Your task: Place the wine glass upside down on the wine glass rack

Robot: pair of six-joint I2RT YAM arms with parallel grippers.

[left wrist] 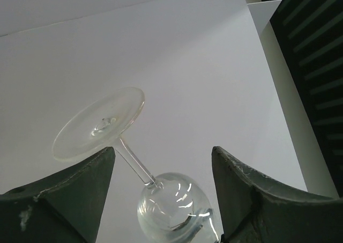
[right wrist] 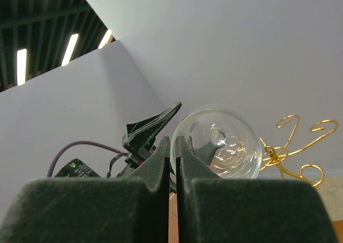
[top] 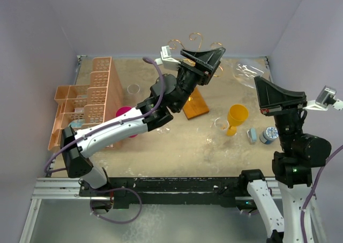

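One wine glass (left wrist: pixel 136 165), foot up, between left fingers (left wrist: pixel 69 194): left-wrist view only.

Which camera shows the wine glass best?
The left wrist view: the wine glass shows its foot, stem and bowl. The right wrist view shows mostly its round bowl. The top view hardly shows it.

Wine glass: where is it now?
Left wrist view: the wine glass is foot up between the left gripper's open fingers; right wrist view: beside the gold rack.
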